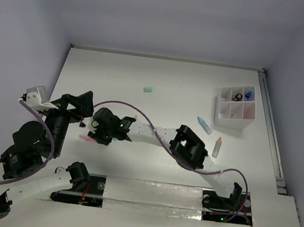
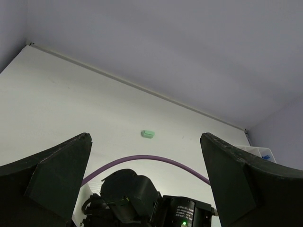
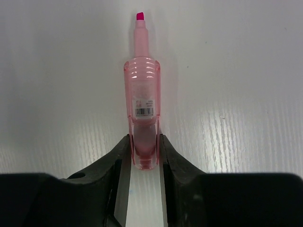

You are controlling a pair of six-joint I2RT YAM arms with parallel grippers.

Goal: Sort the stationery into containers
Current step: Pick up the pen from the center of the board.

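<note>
The right gripper (image 3: pixel 144 143) sits in the left middle of the top view, its arm stretched across from the lower right. Its jaws are narrow, clamped on the rear end of a pink highlighter (image 3: pixel 143 94). In the right wrist view both fingers (image 3: pixel 119 156) touch the barrel, and the tip points to the top of the frame. The rest of the highlighter reaches out over the white table (image 1: pixel 173 77); whether it rests on the surface or hangs just above it cannot be told.

The left gripper (image 2: pixel 146 137) is at the left of the top view, just beside the right one. Its jaws stand wide and hold nothing. Between its fingers (image 2: pixel 57 170) the left wrist view shows the right arm's wrist at the bottom, a purple cable (image 2: pixel 142 160) arching above it, and a green eraser (image 2: pixel 148 134) farther up.

In the top view the eraser lies alone at upper centre. The tray (image 1: pixel 232 122) stands at the upper right. In its far row, the middle compartment holds a dark ring (image 1: pixel 237 97) and the right one a blue clip (image 1: pixel 248 94). A blue pen (image 1: pixel 204 125) lies just left of the tray, and a grey pen (image 1: pixel 216 148) with an orange cap lies below it.
</note>
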